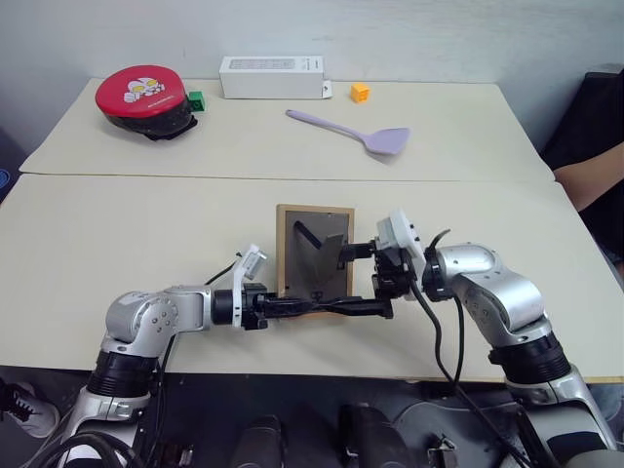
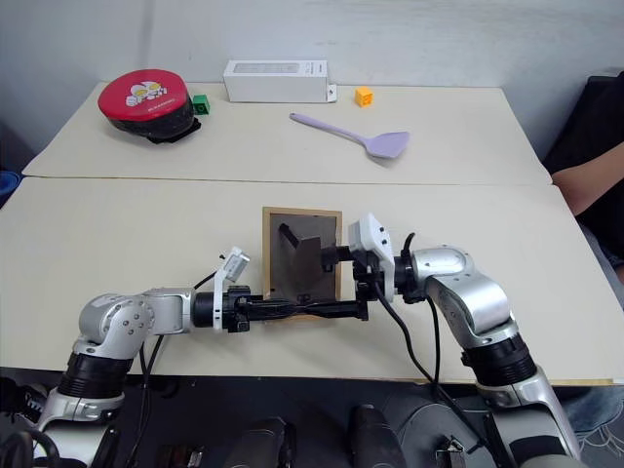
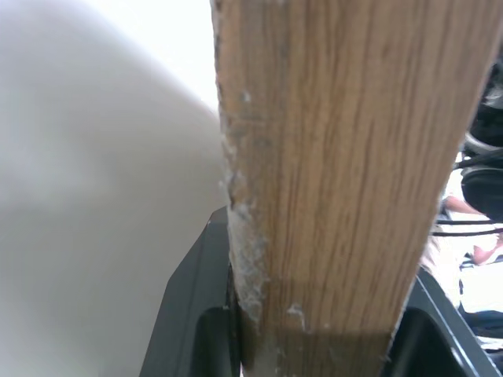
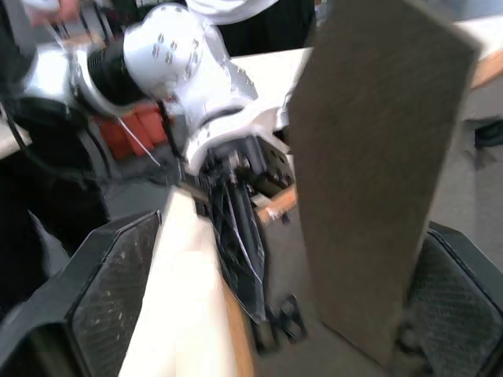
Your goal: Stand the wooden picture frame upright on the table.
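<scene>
The wooden picture frame (image 1: 314,255) is held near the front edge of the table (image 1: 117,234), about midway along that edge, with its dark back and the fold-out stand (image 1: 330,250) turned toward the robot and its portrait side facing the far edge. Its long axis runs upward, away from the table top, and it appears lifted and tilted rather than standing on its own; whether its lower edge touches the table I cannot tell. The left claw (image 1: 295,298) comes in from the left and is clamped along the frame's lower wooden rail, one finger on each face, as the left wrist view shows. The right claw (image 1: 359,252) reaches in from the right, level with the stand, its fingers spread wide with the stand panel between them but not gripped. The turning point is the stand: it lies straight ahead of the right claw, so that arm seems best placed to swing it out, while the left arm would carry and lower the frame onto its bottom edge.
</scene>
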You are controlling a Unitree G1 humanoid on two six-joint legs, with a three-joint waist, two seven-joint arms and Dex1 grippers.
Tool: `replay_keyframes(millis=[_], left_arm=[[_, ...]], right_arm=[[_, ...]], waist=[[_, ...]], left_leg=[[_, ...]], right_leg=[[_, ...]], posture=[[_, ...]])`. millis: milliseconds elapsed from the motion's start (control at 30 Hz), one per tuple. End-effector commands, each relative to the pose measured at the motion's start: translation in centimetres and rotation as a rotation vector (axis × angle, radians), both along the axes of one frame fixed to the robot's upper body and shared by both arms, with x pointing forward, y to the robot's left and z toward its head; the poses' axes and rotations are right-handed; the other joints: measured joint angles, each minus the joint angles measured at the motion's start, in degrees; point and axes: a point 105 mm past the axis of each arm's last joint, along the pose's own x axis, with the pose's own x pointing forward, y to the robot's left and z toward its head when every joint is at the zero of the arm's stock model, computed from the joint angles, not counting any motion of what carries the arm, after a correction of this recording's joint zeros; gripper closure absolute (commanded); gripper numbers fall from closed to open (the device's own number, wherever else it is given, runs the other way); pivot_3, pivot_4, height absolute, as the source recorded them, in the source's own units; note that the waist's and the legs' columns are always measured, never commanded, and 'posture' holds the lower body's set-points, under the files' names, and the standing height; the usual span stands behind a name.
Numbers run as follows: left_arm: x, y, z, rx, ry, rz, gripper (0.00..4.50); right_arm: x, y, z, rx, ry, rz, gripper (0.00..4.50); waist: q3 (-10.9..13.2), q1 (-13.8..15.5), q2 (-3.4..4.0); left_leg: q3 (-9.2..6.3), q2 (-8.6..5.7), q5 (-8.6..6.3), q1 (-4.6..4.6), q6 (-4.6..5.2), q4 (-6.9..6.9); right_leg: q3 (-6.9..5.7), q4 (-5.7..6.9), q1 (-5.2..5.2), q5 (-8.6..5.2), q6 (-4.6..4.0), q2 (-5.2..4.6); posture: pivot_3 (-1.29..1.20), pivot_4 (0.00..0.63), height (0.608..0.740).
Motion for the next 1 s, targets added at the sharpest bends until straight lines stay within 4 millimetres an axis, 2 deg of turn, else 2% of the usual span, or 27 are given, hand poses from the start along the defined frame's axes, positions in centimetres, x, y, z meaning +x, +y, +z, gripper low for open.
replay_keyframes(millis=[33, 167, 267, 400, 500, 567, 633, 667, 833, 933, 1000], left_arm=[[-0.6, 0.3, 2.6, -0.112, 0.109, -0.054, 3.22], [-1.5, 1.2, 3.6, -0.174, 0.263, -0.131, 3.22], [-1.9, 1.7, 3.9, -0.187, 0.344, -0.162, 3.22], [-1.7, 1.7, 5.0, -0.236, 0.402, -0.183, 3.22], [-1.6, 1.5, 5.8, -0.272, 0.443, -0.209, 3.22], [-2.0, 1.1, 6.1, -0.247, 0.463, -0.244, 3.22], [-2.4, 0.8, 6.4, -0.254, 0.492, -0.273, 3.22], [-2.4, 0.7, 6.5, -0.261, 0.507, -0.279, 3.22], [-2.3, 0.6, 7.0, -0.280, 0.524, -0.294, 3.22], [-2.1, 0.6, 7.2, -0.280, 0.525, -0.292, 3.22], [-2.1, 0.7, 7.3, -0.277, 0.520, -0.292, 3.22]], right_arm=[[1.0, -2.5, 1.8, 0.058, -0.204, -0.074, 0.02], [1.8, -5.6, 3.8, 0.096, -0.381, -0.168, 0.02], [1.8, -6.8, 3.7, -0.005, -0.592, -0.158, 0.02], [2.6, -6.3, 2.4, -0.159, -1.012, -0.131, 0.02], [3.4, -5.2, 2.1, -0.157, -1.185, -0.130, 0.02], [3.5, -4.1, 2.7, -0.107, -1.302, -0.145, 0.02], [3.8, -3.1, 2.9, -0.068, -1.355, -0.164, 0.02], [4.3, -2.7, 2.1, -0.085, -1.330, -0.162, 0.02], [4.3, -1.2, 1.7, -0.062, -1.417, -0.147, 0.02], [5.0, -1.2, 1.5, -0.045, -1.415, -0.213, 0.57], [5.2, -1.3, 1.6, -0.027, -1.430, -0.249, 1.22]], waist=[[0.01, 0.03, -0.01], [0.02, 0.02, -0.02], [0.03, -0.08, -0.02], [0.04, -0.60, -0.02], [0.04, -1.32, -0.02], [0.04, -1.54, -0.02], [0.04, -1.75, -0.02], [0.04, -1.75, -0.02], [0.05, -1.74, -0.01], [0.05, -1.74, -0.01], [0.05, -1.82, -0.01]], left_leg=[[0.00, 0.00, 0.00, 0.00, 0.00, 0.00], [0.00, 0.00, 0.00, -0.01, 0.00, 0.01], [-0.02, 0.00, 0.00, 0.03, -0.01, 0.00], [-0.02, 0.00, 0.03, 0.08, -0.06, -0.01], [0.01, 0.00, 0.06, 0.08, -0.11, 0.01], [0.00, 0.00, 0.08, 0.06, -0.13, -0.01], [0.01, 0.00, 0.08, 0.05, -0.14, -0.01], [0.00, 0.00, 0.08, 0.05, -0.14, -0.01], [-0.02, -0.04, 0.10, 0.06, -0.17, 0.07], [-0.02, -0.09, 0.12, 0.06, -0.18, 0.07], [-0.01, -0.11, 0.15, 0.07, -0.19, 0.08]], right_leg=[[0.00, 0.01, 0.00, 0.00, 0.00, 0.00], [-0.01, 0.02, 0.00, 0.00, 0.01, 0.00], [0.00, 0.01, 0.00, 0.00, 0.01, -0.01], [0.01, 0.03, 0.01, 0.00, 0.01, -0.01], [0.02, 0.10, -0.03, 0.00, 0.01, -0.01], [0.02, 0.20, -0.07, 0.00, 0.01, 0.01], [0.06, 0.39, -0.13, 0.00, 0.01, 0.01], [0.08, 0.41, -0.13, 0.00, 0.01, 0.03], [0.06, 0.45, -0.13, 0.00, 0.00, 0.06], [0.07, 0.49, -0.16, -0.01, 0.00, 0.06], [0.07, 0.48, -0.15, -0.01, 0.00, 0.07]], posture=[[0.00, 0.150, 0.740], [0.00, 0.150, 0.740], [0.00, 0.150, 0.740], [0.00, 0.150, 0.740], [0.00, 0.150, 0.740], [0.00, 0.150, 0.740], [0.00, 0.150, 0.740], [0.00, 0.150, 0.740], [0.00, 0.150, 0.740], [0.00, 0.150, 0.740], [0.00, 0.150, 0.740]])
